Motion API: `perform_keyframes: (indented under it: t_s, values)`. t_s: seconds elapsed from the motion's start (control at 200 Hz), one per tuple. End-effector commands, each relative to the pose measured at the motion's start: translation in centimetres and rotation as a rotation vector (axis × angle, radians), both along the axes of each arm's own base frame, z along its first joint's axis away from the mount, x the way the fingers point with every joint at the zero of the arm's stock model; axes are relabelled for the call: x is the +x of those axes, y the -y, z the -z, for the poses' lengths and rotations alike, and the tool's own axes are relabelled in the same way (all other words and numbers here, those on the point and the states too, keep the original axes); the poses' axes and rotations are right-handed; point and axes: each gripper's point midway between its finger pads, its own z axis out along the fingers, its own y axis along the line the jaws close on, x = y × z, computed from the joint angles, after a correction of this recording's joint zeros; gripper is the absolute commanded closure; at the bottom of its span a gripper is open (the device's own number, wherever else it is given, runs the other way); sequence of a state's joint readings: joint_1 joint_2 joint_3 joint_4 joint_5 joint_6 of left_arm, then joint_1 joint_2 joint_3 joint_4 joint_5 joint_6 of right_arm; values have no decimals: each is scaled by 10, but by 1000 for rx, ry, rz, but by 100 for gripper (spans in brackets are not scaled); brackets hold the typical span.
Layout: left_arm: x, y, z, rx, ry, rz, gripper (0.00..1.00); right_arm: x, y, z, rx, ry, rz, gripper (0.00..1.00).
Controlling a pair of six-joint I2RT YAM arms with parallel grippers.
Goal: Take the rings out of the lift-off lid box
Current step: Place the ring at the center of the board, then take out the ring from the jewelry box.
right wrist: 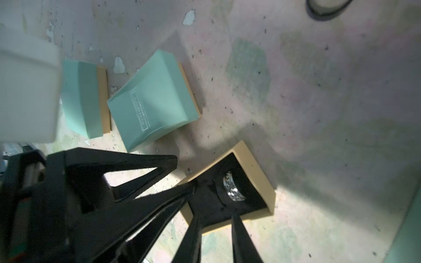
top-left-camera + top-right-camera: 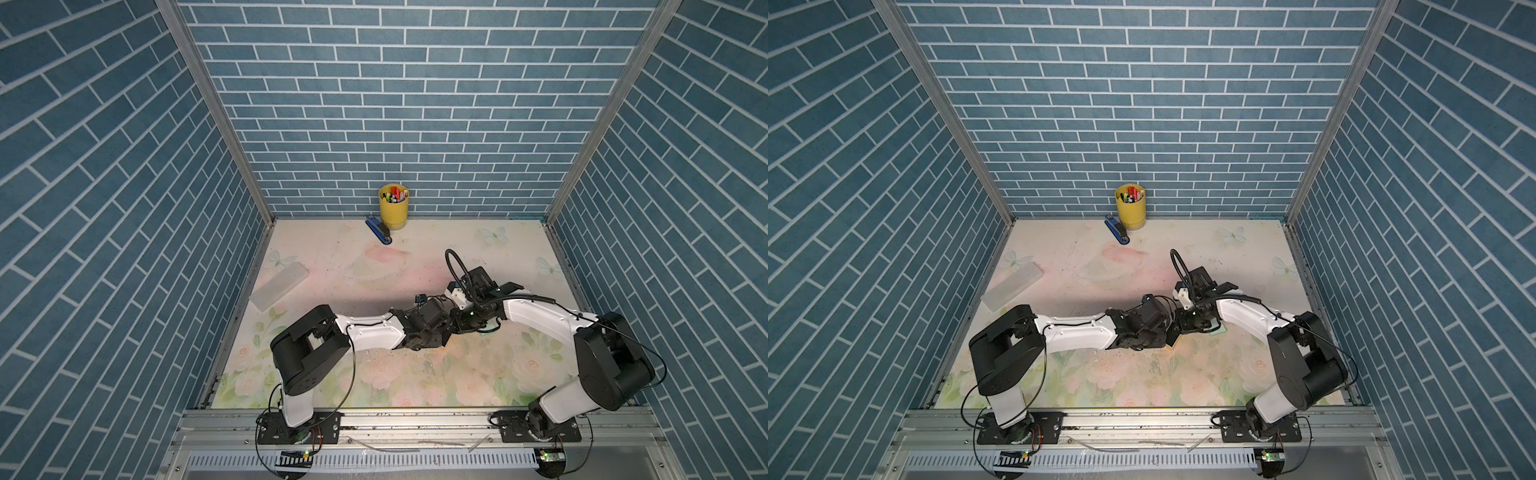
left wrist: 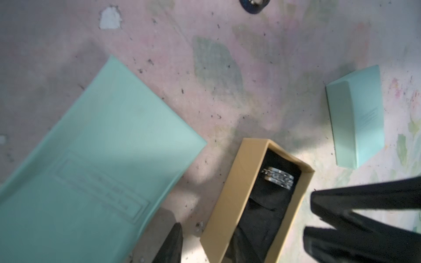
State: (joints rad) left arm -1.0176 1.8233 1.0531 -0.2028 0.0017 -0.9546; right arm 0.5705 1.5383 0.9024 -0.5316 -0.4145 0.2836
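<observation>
The lift-off lid box (image 3: 230, 200) is a tan base with black lining, standing open on the mat, also in the right wrist view (image 1: 252, 164). Pale shiny rings (image 3: 278, 178) sit stacked in the lining (image 1: 232, 190). My right gripper (image 1: 216, 214) reaches over the box's wall with its jaws apart and nothing between them, the rings just beyond its tips. My left gripper (image 1: 185, 172) is open and straddles a corner of the box. One of its fingers (image 3: 175, 239) stays outside the wall with a gap. In both top views the wrists hide the box.
Two closed mint-green boxes (image 1: 82, 98) (image 1: 152, 100) lie close by, and a mint-green piece (image 3: 357, 118) lies on the box's other side. A yellow pen cup (image 2: 394, 205) and blue stapler (image 2: 379, 235) stand at the back. A translucent case (image 2: 279, 286) lies at the left.
</observation>
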Motion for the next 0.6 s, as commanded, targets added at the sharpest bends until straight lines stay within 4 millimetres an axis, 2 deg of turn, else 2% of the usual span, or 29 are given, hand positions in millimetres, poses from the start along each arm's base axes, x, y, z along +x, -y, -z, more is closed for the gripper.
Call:
perform_keyframes:
  t_s: [0.0,0.08,0.38,0.595]
  values:
    - [3,-5,-3,36,3,19,63,-1,4,-1,-23,33,-50,76]
    - [3,-5,-4,39,7,25,63,1,3,-5,-15,53,-59,76]
    - [6,-2,-2,56,-5,43,65,8,-3,4,-14,40,-69,76]
    - [7,-3,-3,73,-3,55,65,14,-5,1,-19,66,-87,76]
